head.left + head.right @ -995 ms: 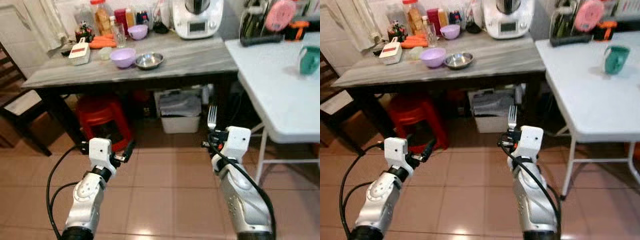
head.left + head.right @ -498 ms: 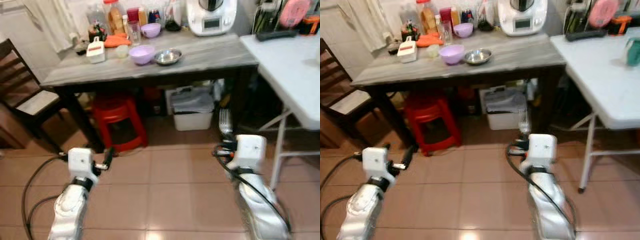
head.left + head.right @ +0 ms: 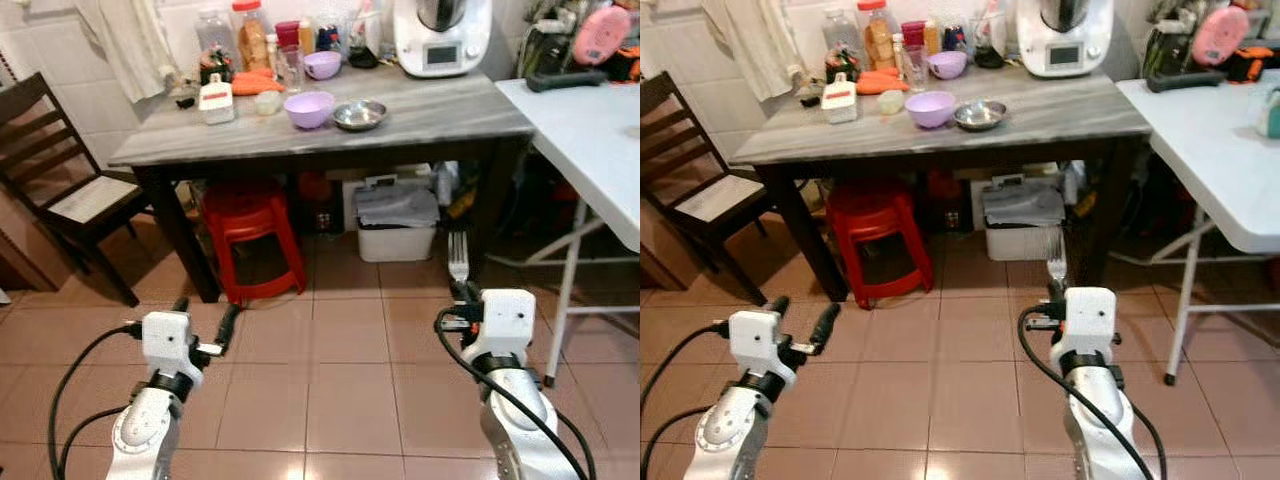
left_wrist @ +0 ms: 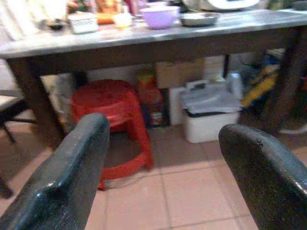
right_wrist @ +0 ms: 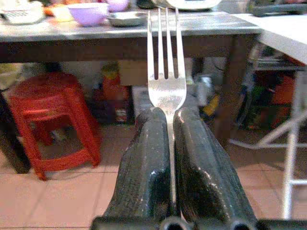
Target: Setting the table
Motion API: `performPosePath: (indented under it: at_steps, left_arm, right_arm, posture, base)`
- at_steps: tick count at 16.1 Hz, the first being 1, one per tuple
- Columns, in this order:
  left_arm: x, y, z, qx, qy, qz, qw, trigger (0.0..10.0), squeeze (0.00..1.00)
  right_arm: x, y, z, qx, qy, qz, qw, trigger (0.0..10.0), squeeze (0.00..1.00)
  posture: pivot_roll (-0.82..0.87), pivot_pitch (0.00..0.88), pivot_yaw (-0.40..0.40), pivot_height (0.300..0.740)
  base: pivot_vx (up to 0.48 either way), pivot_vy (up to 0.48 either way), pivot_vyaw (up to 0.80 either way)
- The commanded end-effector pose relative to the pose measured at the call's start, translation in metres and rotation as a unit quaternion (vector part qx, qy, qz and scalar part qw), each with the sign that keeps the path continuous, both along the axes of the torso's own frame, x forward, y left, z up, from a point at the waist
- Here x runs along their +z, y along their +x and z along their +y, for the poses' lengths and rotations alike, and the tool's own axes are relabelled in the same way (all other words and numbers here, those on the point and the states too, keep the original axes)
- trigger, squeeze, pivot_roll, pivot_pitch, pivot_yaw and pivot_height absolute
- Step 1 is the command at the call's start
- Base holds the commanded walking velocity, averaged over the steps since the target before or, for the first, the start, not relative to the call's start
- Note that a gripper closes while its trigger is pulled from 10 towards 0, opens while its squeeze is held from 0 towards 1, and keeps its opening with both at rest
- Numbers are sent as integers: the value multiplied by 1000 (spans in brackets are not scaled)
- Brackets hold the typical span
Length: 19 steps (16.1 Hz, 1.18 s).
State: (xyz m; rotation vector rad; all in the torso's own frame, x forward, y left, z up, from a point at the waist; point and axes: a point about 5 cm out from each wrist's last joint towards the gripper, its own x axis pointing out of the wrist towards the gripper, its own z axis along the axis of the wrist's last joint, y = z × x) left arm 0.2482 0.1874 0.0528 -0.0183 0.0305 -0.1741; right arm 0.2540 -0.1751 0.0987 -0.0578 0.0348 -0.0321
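Fork carried toward table
R gripper (image 5: 167, 143) clamped on fork (image 5: 166, 72), tines forward; L gripper (image 4: 163, 167) apart, empty. Keep fork level till grey table (image 3: 430, 115) ahead.

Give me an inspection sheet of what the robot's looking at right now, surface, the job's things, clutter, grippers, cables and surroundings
Surface: grey table ahead; white folding table to the robot's right.
Job's things: fork, tines forward, in the right gripper; purple bowl and steel bowl side by side on the grey table.
Clutter: bottles, a glass, a small purple bowl and a white appliance along the grey table's back edge.
Grippers: right gripper shut on the fork; left gripper open, holding nothing.
Cables: black cables looping off both wrists.
Surroundings: red stool and white bin under the grey table; wooden chair at left; tiled floor.
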Motion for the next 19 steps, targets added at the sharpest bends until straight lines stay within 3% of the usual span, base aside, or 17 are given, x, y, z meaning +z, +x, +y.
performPosePath:
  at_steps: [1,14,19]
  left_arm:
    - [3,1,0,-6,1,-2,1000,10000,0]
    - [5,1,-9,-31,-9,2,999,10000,0]
    - [2,-5,-18,-23,-22,0,999,10000,0]
  right_arm:
    - [8,3,4,8,-2,-20,1000,10000,0]
    - [6,0,1,-5,-15,-31,999,10000,0]
    - [7,1,4,22,-23,-20,999,10000,0]
  posture:
    - [-51,0,115,740]
    - [-50,0,125,740]
    - [-46,0,44,740]
  base:
    - [244,0,0]
    - [379,0,0]
    - [392,0,0]
